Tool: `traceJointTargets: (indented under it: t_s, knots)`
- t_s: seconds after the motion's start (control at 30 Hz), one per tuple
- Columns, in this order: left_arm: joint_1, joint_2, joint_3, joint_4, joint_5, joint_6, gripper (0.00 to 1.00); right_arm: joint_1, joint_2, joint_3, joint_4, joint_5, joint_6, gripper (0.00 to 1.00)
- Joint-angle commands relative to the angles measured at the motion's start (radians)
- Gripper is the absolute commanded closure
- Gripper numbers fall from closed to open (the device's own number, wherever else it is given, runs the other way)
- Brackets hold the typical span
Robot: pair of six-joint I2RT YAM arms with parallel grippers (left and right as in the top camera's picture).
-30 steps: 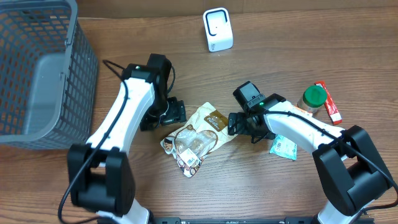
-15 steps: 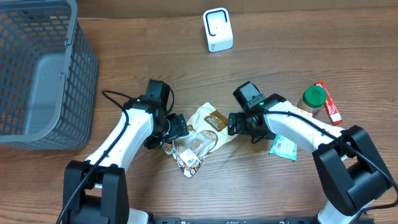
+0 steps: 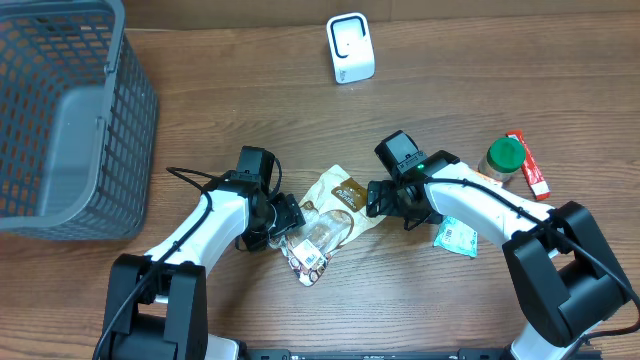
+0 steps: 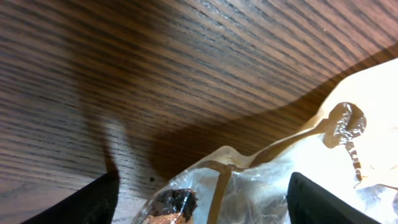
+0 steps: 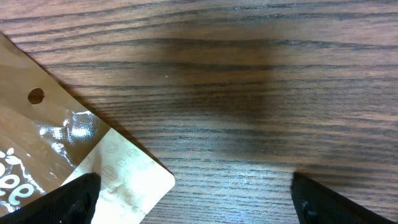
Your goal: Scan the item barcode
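Note:
A tan and clear snack pouch (image 3: 325,215) lies flat mid-table, a white barcode label (image 3: 308,260) at its near end. The white scanner (image 3: 350,47) stands at the back. My left gripper (image 3: 285,215) is low at the pouch's left edge. In the left wrist view this gripper (image 4: 202,205) is open, with the pouch's clear window (image 4: 267,186) between its fingers. My right gripper (image 3: 380,200) sits at the pouch's right corner. It (image 5: 196,199) is open wide over bare wood, with the pouch corner (image 5: 124,174) beside its left finger (image 5: 74,199).
A grey mesh basket (image 3: 60,110) fills the far left. At the right stand a green-lidded jar (image 3: 503,160) and a red packet (image 3: 530,165). A teal-and-white sachet (image 3: 457,237) lies under the right arm.
My left arm has swung toward the near edge and to the right, bringing its jaws round the pouch's left edge; the jaws have narrowed a little. The right arm has stayed put.

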Motion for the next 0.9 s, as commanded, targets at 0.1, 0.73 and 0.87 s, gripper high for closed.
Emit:
traceJointTargets:
  t_s: [0.1, 0.73, 0.87]
  knots:
    - [0.003, -0.005, -0.014, 0.080, -0.011, -0.004, 0.35, -0.005, 0.003, -0.005, 0.023, 0.010, -0.038, 0.00]
    - [0.003, -0.002, -0.014, 0.268, 0.134, 0.110, 0.44, -0.127, 0.003, 0.029, 0.080, -0.387, -0.267, 0.00]
    - [0.002, 0.015, -0.014, 0.290, 0.158, 0.111, 0.40, -0.127, 0.003, 0.028, 0.069, -0.387, -0.267, 0.00]
